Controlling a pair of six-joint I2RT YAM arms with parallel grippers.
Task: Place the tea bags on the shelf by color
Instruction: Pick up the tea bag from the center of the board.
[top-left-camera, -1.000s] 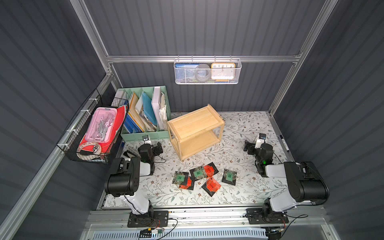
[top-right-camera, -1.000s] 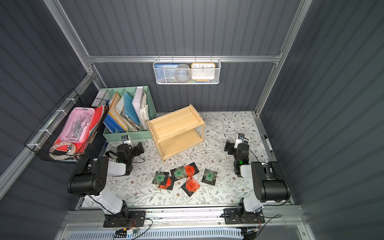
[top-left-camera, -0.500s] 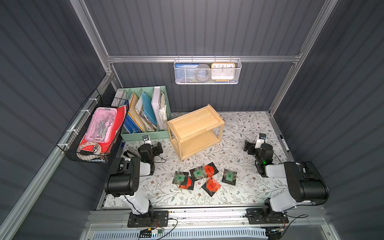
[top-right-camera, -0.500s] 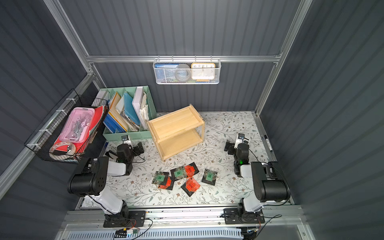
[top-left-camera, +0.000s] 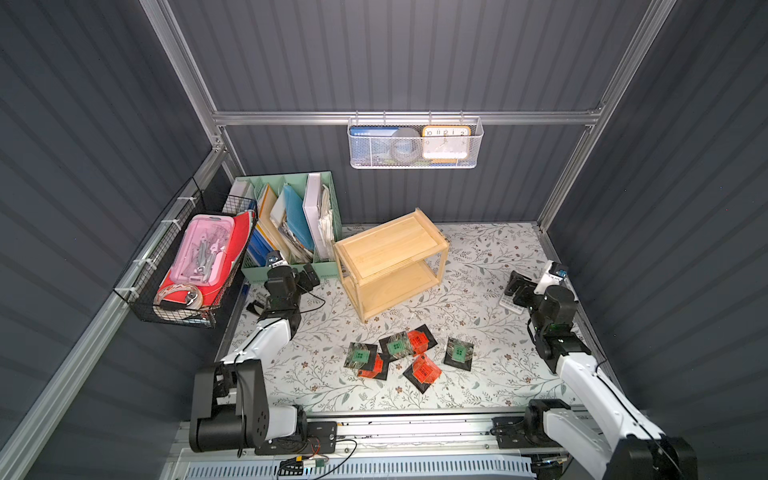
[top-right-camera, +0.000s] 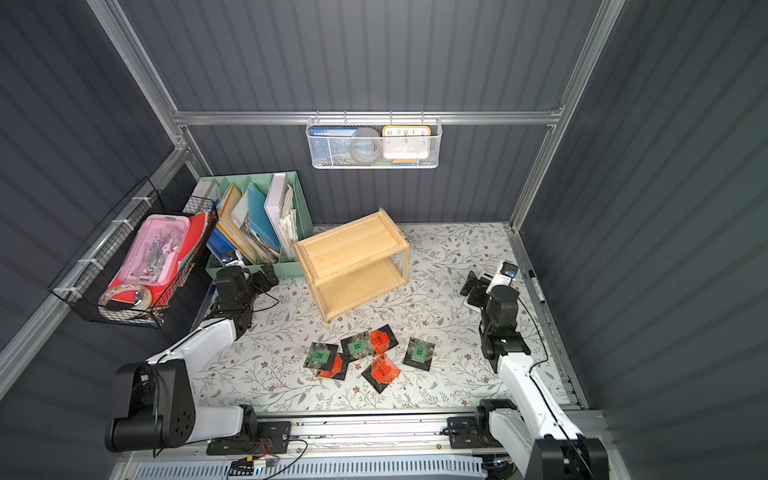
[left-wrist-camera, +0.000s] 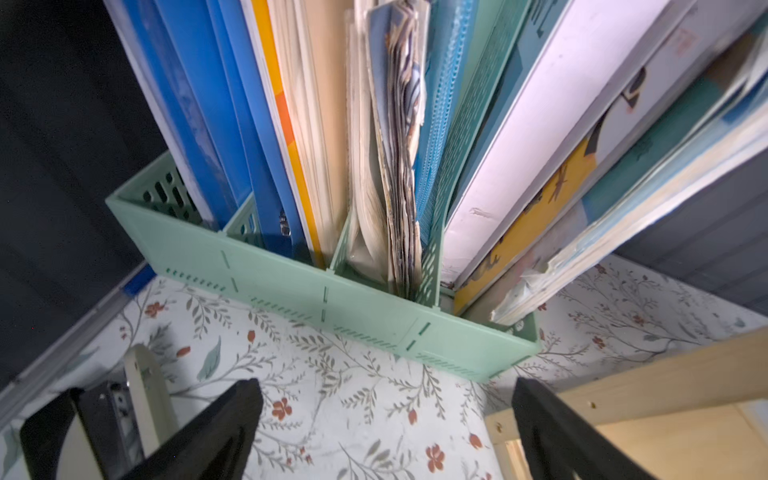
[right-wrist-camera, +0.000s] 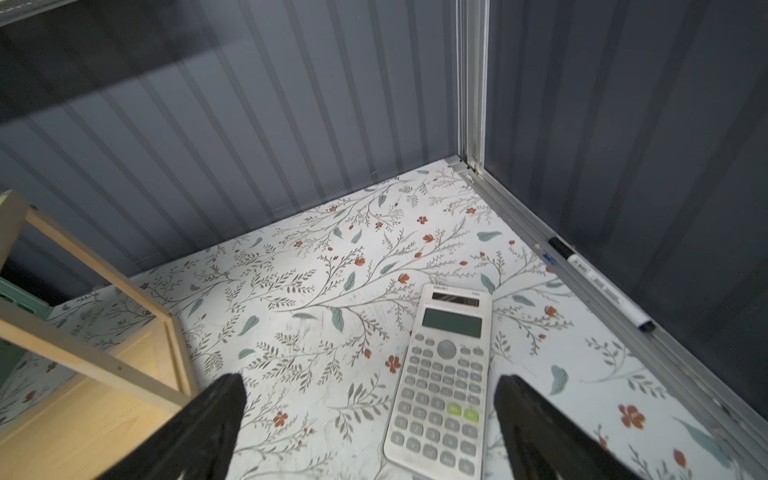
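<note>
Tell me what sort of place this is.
Probably a mock office desk corner inside a robot test cell: a green file organizer stuffed with folders, a calculator on the table, and a wall-hung mesh basket holding a clock, enclosed by dark panels.

No shift discernible since the earlier views in the six small square black-backed tea bags (top-left-camera: 395, 345) on the floral mat (top-left-camera: 478, 257), the two-tier light wooden shelf (top-left-camera: 388, 249), the wide-open black left gripper (left-wrist-camera: 386, 399) or the wide-open right gripper (right-wrist-camera: 370, 386).
</note>
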